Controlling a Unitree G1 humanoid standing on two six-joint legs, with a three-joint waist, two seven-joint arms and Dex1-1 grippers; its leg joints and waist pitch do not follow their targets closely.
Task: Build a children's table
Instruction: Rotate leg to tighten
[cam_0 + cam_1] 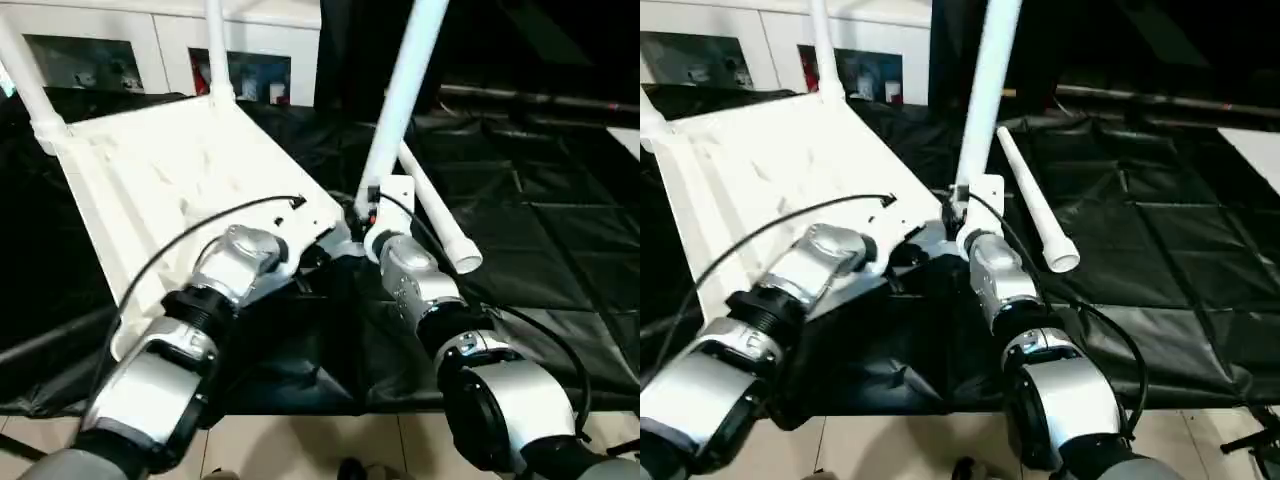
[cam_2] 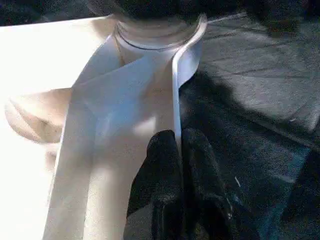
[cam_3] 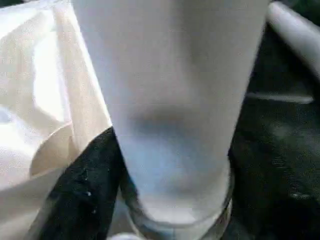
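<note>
the white plastic ribbed tabletop [image 1: 170, 170] lies upside down on black sheeting [image 1: 540, 230], its near corner rim pinched by the clenched left gripper [image 2: 180, 137], while the right gripper's grip on the upright white tapered leg [image 1: 400, 95] cannot be told.

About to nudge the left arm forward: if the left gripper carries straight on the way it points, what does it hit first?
Most likely the corner socket of the tabletop, where a leg stands. The left gripper already pinches the rim leading there.
</note>
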